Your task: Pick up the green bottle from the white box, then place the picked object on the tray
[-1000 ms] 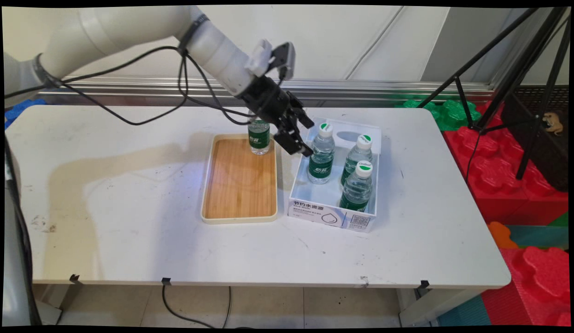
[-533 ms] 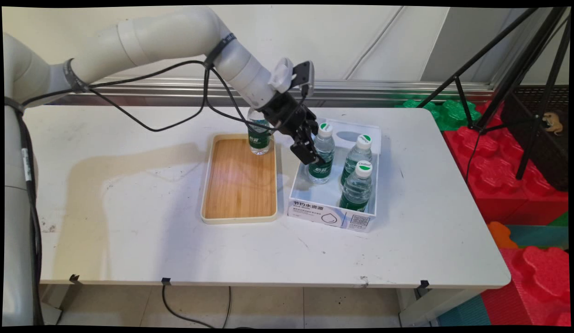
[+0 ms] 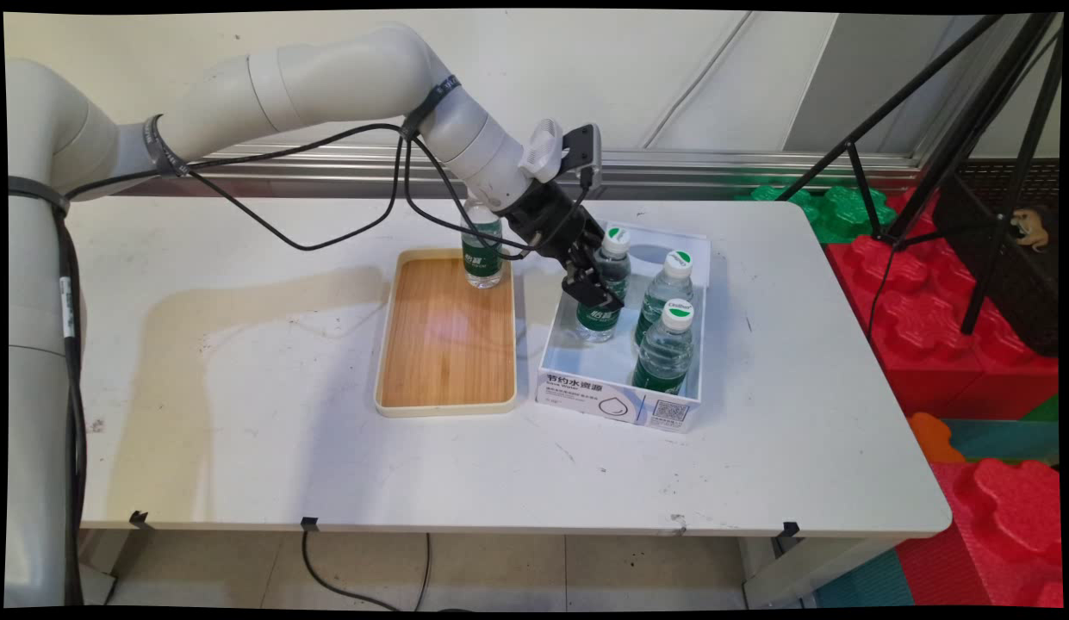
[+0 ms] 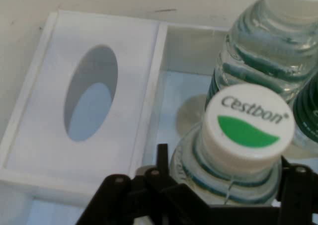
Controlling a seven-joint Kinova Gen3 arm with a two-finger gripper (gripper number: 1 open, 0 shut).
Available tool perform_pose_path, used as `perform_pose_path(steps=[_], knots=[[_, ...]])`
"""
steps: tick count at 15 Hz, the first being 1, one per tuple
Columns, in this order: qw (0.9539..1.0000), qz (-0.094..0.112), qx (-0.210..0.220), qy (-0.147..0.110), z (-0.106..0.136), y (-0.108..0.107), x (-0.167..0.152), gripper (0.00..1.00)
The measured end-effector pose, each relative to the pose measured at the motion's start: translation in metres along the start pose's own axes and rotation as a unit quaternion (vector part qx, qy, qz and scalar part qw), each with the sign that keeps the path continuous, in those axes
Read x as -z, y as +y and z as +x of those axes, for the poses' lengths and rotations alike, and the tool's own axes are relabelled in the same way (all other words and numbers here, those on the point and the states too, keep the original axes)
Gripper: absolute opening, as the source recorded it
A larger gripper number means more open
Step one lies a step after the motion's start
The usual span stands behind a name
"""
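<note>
My gripper (image 3: 596, 293) reaches down into the white cardboard box (image 3: 616, 403) and is closed around a green-labelled water bottle (image 3: 618, 240) in the box's far left corner. In the hand view that bottle's white cap (image 4: 243, 125) sits between my gripper (image 4: 227, 161) fingers, one on each side of the bottle's shoulder. Two more bottles (image 3: 671, 282) (image 3: 664, 346) stand upright in the box to the right. A second bottle (image 4: 271, 51) rises just beyond the cap. Another bottle (image 3: 481, 251) stands at the far end of the wooden tray (image 3: 448, 344).
The box's folded flap with an oval hole (image 4: 92, 93) lies at its far side. A black tripod (image 3: 922, 138) and red foam blocks (image 3: 973, 344) stand off the table's right edge. Black cables (image 3: 327, 232) hang from the arm over the table's back.
The gripper has moved right from above the tray's edge and down into the box, so that its fingers now straddle the far left bottle. That bottle has tilted slightly right; the others have not moved.
</note>
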Motion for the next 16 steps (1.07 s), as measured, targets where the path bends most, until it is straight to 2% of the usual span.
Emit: perform_pose_path(steps=[9,16], knots=[[0.9999,0.0,0.008,0.009,0.003,-0.001,0.005,0.0],[0.9994,0.009,0.009,0.032,0.009,0.007,0.05,0.0]])
